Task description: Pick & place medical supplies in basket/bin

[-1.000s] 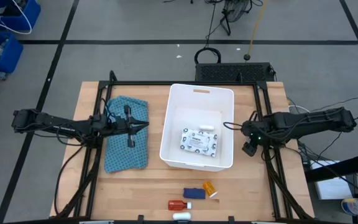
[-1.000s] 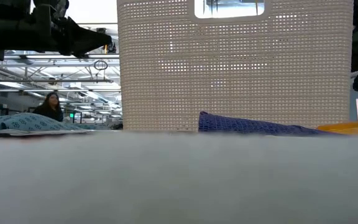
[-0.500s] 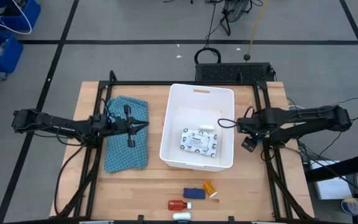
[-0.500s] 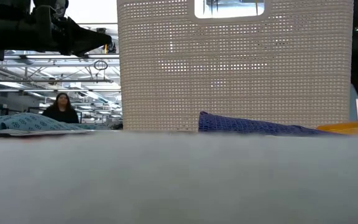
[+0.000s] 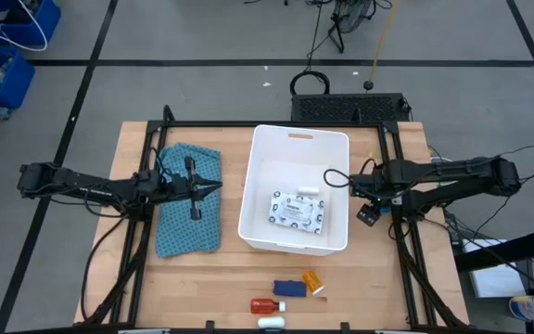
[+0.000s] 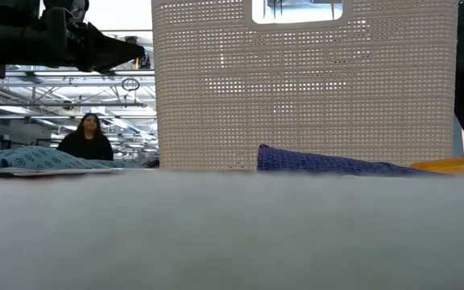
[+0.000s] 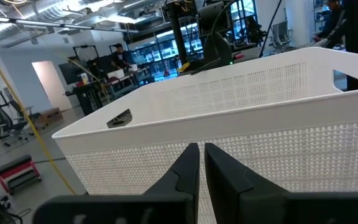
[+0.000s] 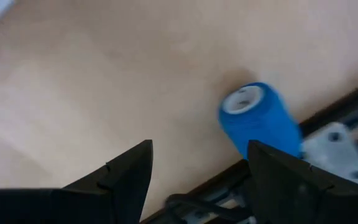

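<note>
The white bin stands mid-table and holds a flat white printed packet and a small white tube. Near the table's near edge lie a blue piece, an orange pill bottle, a red small bottle and a white tube. My right gripper is open low over the wood, just right of the bin. In its wrist view a blue roll lies on the wood beside a black frame rail, beyond the open gripper. My left gripper waits shut over the teal cloth, pointing at the bin wall.
The black frame rails run along the table's sides. In the low view the bin's perforated wall fills the middle, with the blue piece in front of it. A person shows in the room behind the table.
My right gripper has moved slightly toward the table's far side, still beside the bin, staying open. The person in the room behind has shifted sideways.
</note>
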Robot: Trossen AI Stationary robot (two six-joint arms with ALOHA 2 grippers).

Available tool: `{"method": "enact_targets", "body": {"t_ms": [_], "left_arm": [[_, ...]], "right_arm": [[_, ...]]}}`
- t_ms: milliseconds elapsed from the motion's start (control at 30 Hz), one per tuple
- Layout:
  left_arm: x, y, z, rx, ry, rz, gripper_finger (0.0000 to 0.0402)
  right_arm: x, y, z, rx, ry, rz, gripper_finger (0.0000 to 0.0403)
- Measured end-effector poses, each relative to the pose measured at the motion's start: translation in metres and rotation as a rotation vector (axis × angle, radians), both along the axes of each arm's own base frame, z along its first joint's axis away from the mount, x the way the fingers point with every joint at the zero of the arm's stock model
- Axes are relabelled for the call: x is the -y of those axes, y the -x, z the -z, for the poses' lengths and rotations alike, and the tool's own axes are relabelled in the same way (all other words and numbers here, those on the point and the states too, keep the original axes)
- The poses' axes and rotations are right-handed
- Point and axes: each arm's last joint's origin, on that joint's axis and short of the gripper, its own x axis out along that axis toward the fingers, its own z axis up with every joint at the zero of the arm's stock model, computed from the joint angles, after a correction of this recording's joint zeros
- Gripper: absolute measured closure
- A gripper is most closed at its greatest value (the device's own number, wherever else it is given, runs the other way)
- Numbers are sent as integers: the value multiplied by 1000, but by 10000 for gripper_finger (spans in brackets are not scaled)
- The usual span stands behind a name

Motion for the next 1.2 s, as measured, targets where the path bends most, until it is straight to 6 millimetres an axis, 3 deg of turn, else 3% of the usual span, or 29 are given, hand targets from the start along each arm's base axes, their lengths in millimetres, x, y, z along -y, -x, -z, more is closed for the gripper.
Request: {"method": "enact_targets", "body": {"t_ms": [400, 833, 1033, 1200], "left_arm": [[0, 0, 0, 0, 6, 0, 371], [0, 0, 0, 0, 6, 1, 371], [0, 0, 0, -1, 4, 1, 371], [0, 0, 0, 0, 7, 1, 371]], "right_arm": [[-33, 3, -18, 215, -153, -14, 149], [-58, -4, -69, 666, -330, -71, 149], [-74, -9, -101, 991, -458, -180, 149], [-97, -28, -122, 1295, -504, -303, 149]]}}
